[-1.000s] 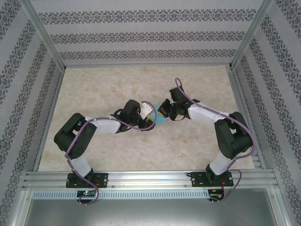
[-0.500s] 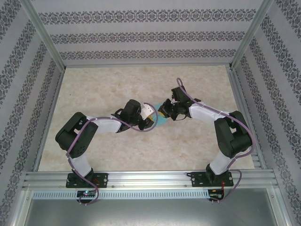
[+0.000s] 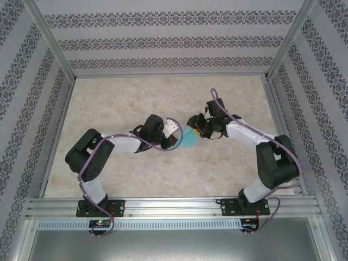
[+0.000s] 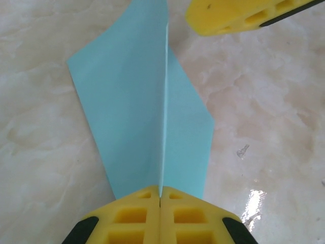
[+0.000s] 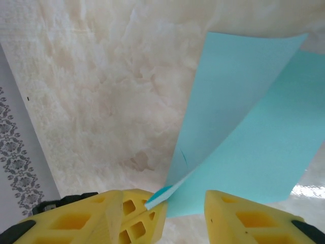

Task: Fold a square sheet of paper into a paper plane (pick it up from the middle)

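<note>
1. The left pincer [image 4: 160,201] is clamped tight, its two yellow fingers [image 4: 127,218] pressed together on the near end of the turquoise sheet of paper [image 4: 132,101], right on the centre crease.
2. From that grip the sheet fans outward in two wings. The broader one lies to the left of the crease and the narrower one to the right. The crease stands up as a thin ridge running away from the fingers.
3. A yellow finger [image 4: 233,15] of the right pincer sits to the right of the far part of the sheet in the left wrist view, apart from the paper.
4. The right pincer [image 5: 184,203] has its fingers spread apart. A corner of the sheet [image 5: 244,127] is held in the left pincer's fingers, and the right pincer's fingers are clear of it. One layer of the paper curls upward above the layer beneath.
5. From above, the left pincer [image 3: 174,138] and the right pincer [image 3: 191,124] meet nose to nose over the sheet [image 3: 188,140], which lies near the middle of the bench [image 3: 136,98], well away from all four edges.
6. The bench top is pale, marble-patterned and glossy. Patterned wallpaper panels [image 3: 163,38] and a metal frame [image 3: 49,41] enclose it.
</note>
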Robot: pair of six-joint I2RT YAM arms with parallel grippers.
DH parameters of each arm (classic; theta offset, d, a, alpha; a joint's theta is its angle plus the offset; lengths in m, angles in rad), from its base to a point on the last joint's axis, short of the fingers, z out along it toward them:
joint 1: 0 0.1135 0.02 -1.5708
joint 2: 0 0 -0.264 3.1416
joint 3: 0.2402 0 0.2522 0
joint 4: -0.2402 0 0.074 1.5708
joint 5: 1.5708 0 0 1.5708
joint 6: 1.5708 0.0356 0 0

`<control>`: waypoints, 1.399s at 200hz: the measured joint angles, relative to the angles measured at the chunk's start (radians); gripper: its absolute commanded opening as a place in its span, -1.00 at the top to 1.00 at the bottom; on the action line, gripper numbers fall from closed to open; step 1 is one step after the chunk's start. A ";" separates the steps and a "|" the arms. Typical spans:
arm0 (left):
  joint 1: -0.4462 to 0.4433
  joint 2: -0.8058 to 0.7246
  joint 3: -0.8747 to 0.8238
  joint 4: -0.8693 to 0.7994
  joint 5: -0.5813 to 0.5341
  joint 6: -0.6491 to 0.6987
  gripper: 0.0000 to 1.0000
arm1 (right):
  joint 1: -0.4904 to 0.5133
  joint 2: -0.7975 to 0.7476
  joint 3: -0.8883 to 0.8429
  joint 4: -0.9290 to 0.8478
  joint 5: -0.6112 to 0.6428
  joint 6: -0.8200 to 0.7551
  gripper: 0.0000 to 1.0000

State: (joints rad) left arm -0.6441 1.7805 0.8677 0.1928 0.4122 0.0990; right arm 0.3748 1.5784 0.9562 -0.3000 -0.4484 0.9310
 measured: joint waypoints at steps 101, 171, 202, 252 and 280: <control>0.000 0.060 0.023 -0.014 0.065 -0.353 0.98 | 0.023 -0.040 -0.114 0.031 0.011 -0.164 0.15; 0.000 0.064 0.022 0.007 0.090 -0.486 0.99 | 0.044 0.071 -0.093 0.066 -0.001 -0.194 0.17; 0.000 0.074 0.022 0.024 0.104 -0.537 0.99 | 0.044 0.090 -0.091 0.096 -0.013 -0.196 0.16; 0.000 0.080 0.022 0.024 0.111 -0.580 0.95 | 0.044 0.131 -0.087 0.119 -0.033 -0.198 0.14; 0.000 0.090 0.024 0.024 0.127 -0.589 0.90 | 0.044 0.148 -0.087 0.122 -0.032 -0.198 0.10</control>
State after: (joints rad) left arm -0.6441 1.8709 0.8913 0.2165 0.5392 -0.4896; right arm 0.4191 1.7260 0.8688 -0.1776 -0.4808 0.7334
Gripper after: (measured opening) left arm 0.067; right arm 0.441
